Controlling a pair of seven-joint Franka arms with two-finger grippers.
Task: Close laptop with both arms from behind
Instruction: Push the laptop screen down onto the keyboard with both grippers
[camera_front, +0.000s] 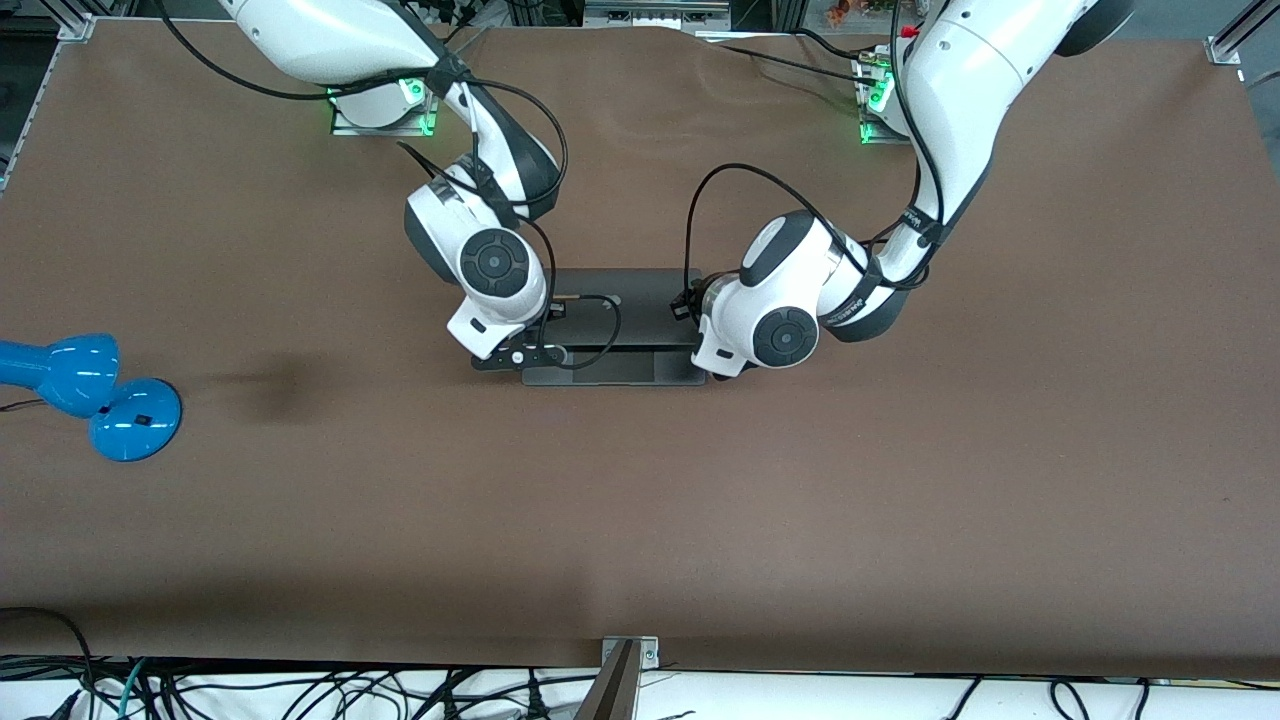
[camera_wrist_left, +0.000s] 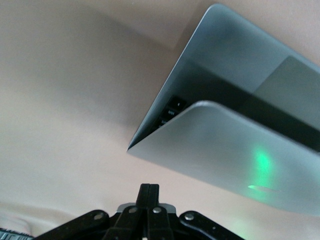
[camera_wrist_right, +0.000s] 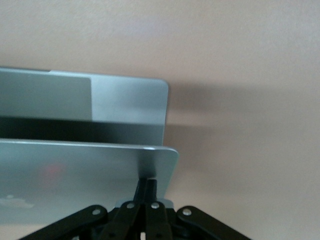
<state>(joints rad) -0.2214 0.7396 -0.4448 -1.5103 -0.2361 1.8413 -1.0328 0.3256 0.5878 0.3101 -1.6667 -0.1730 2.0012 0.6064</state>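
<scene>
The grey laptop (camera_front: 640, 300) sits mid-table, its lid (camera_wrist_left: 225, 145) tipped well down over the base (camera_wrist_right: 125, 100), with a dark gap and a few keys (camera_wrist_left: 172, 110) still showing. My right gripper (camera_wrist_right: 148, 184) is shut, and its tips rest against the back of the lid (camera_wrist_right: 75, 175) near the corner at the right arm's end. My left gripper (camera_wrist_left: 148, 187) is also shut and holds nothing. It sits just off the lid's corner at the left arm's end, with bare table showing between. In the front view both white hands cover the laptop's two ends and hide the fingers.
A blue desk lamp (camera_front: 90, 395) stands near the table edge at the right arm's end. Black cables loop from both wrists over the laptop. The brown table (camera_front: 640, 520) stretches toward the front camera.
</scene>
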